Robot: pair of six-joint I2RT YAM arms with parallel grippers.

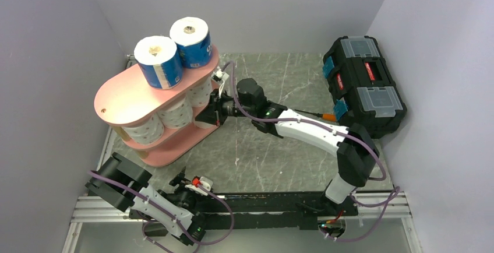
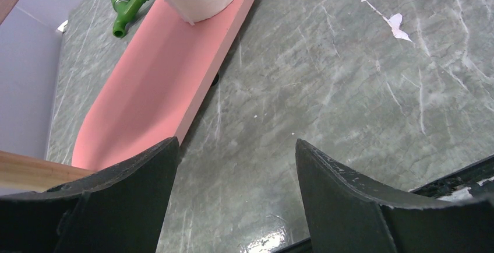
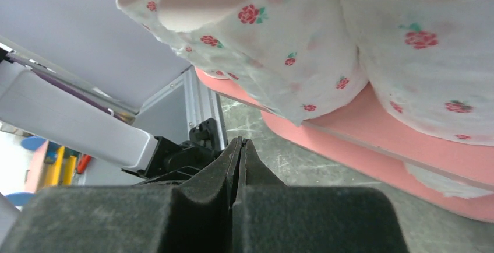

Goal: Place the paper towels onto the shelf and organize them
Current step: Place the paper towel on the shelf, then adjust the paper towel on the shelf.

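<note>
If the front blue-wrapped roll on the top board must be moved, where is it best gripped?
Probably its wall, from above: the front blue-wrapped roll stands upright, hollow core open upward, so one finger enters the core, one stays outside.

Pink three-tier shelf (image 1: 122, 97), far left. Two blue-wrapped rolls (image 1: 162, 66) upright on top board, side by side; rose-print rolls (image 1: 175, 113) line middle tier.

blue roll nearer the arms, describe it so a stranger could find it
Start at the pink shelf on the left of the table. On its top board two blue-wrapped rolls stand side by side. Yours is the nearer roll, next to the board's bare half; the other roll stands behind it at the board's far end.
</note>
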